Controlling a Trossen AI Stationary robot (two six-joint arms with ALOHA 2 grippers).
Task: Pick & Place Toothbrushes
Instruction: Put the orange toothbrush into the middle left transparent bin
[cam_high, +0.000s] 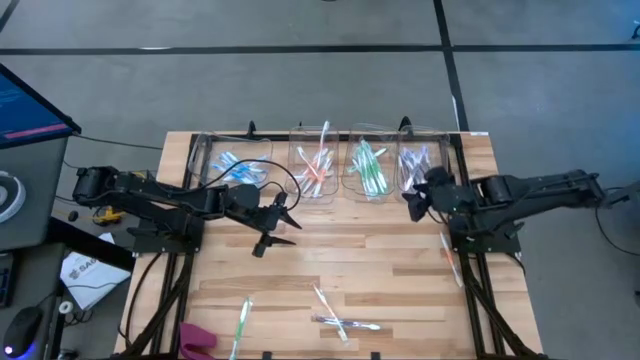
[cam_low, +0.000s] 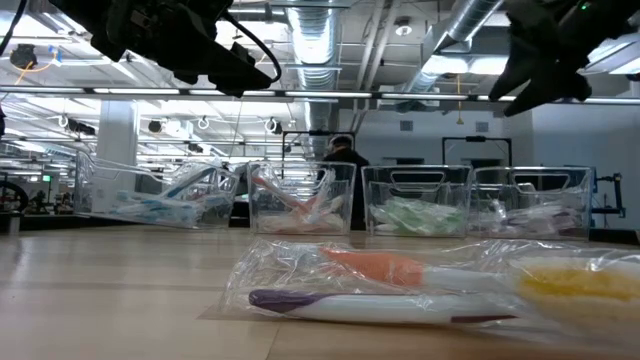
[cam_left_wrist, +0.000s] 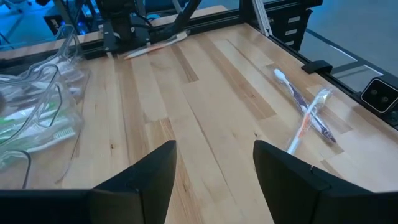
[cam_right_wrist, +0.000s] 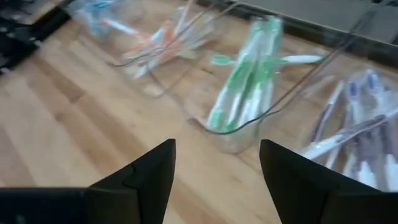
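Wood table (cam_high: 300, 265): left tool (cam_high: 283, 222) & right tool (cam_high: 412, 204) both half open, empty, touching nothing.

Four clear plastic bins (cam_high: 325, 160) stand in a row along the far edge of a pale wooden table (cam_high: 330, 260). A pink cloth (cam_high: 198, 338) lies at its near corner; a person (cam_low: 342, 165) stands in the workshop behind.
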